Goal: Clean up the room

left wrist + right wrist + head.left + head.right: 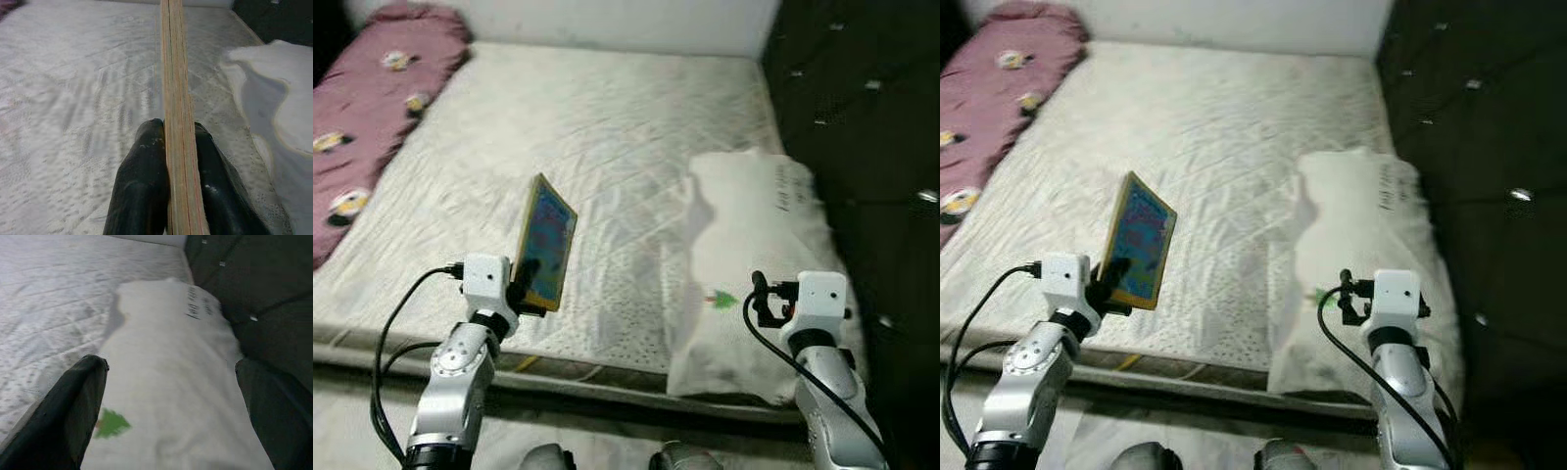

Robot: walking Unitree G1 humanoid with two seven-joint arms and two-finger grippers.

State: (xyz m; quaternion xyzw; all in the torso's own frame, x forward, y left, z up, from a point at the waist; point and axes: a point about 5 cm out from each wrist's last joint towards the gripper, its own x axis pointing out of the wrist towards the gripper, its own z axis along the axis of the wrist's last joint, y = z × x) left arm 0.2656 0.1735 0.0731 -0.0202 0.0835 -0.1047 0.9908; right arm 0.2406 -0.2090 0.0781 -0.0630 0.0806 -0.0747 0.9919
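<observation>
My left gripper (530, 284) is shut on a thin yellow-edged picture book (546, 241), held upright above the near edge of the white mattress (597, 127). In the left wrist view the book's edge (174, 98) runs straight between the two black fingers (142, 181). My right gripper (762, 299) is open, hovering over the near end of a white pillow (754, 245) with a small green tree print (724, 300). The right wrist view shows the pillow (166, 382) between the spread fingers (73, 411).
A pink blanket with cartoon prints (367, 108) lies along the bed's left side. A dark tufted headboard (862, 127) stands on the right. A white wall (607, 20) is behind the bed. The mattress's front edge (558, 367) is just before me.
</observation>
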